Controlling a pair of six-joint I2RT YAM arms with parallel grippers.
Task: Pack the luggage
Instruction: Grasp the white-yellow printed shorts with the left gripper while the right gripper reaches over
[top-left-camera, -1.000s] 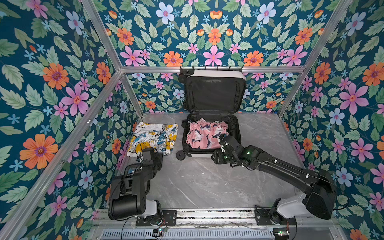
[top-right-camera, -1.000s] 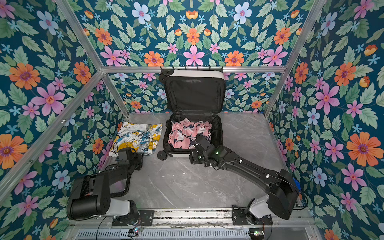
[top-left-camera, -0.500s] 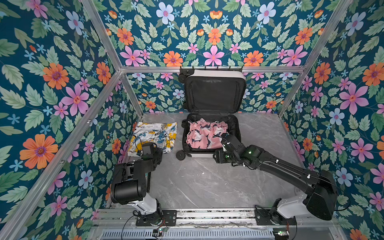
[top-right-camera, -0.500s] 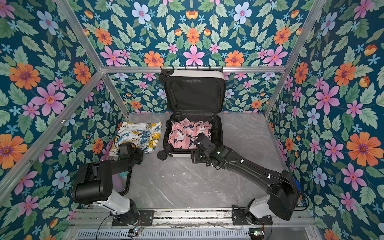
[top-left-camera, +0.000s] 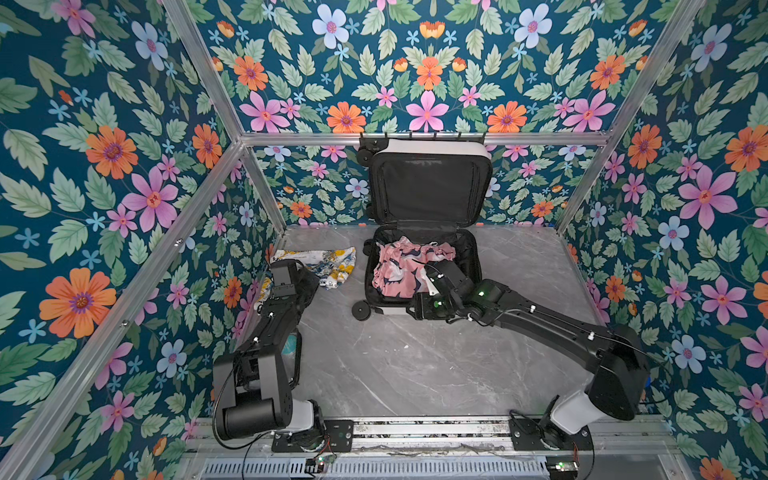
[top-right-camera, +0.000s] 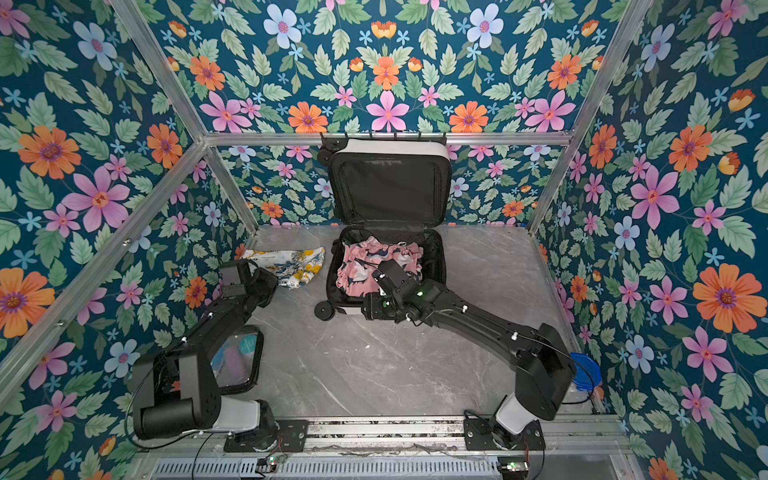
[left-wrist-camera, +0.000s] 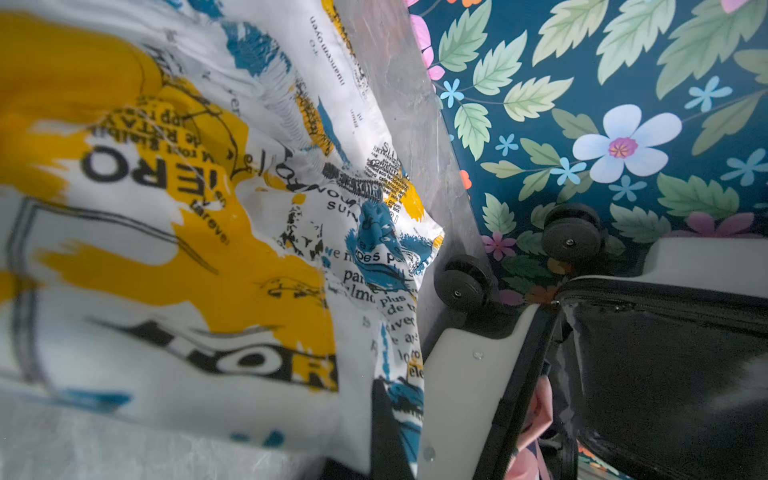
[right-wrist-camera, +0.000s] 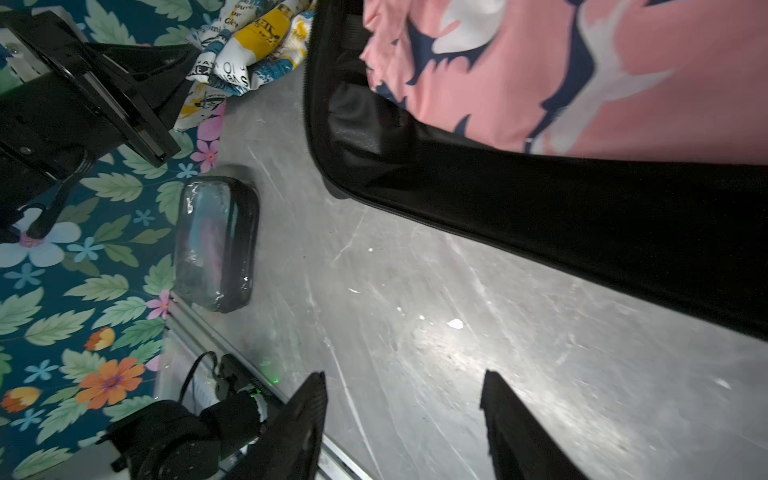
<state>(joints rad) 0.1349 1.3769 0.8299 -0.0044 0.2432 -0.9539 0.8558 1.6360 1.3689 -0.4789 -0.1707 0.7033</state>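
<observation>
Left tool (top-left-camera: 318, 283) is clamped together on a crumpled white cloth (top-left-camera: 334, 262) printed in yellow and blue, just left of the luggage (top-left-camera: 428, 187). That white hard shell lies open at the back of the grey worktop (top-left-camera: 415, 365), its black-lined lid upright and a soft pink garment (top-left-camera: 399, 266) inside. Right tool (right-wrist-camera: 404, 374) hovers by its front rim, fingers apart, empty.
</observation>
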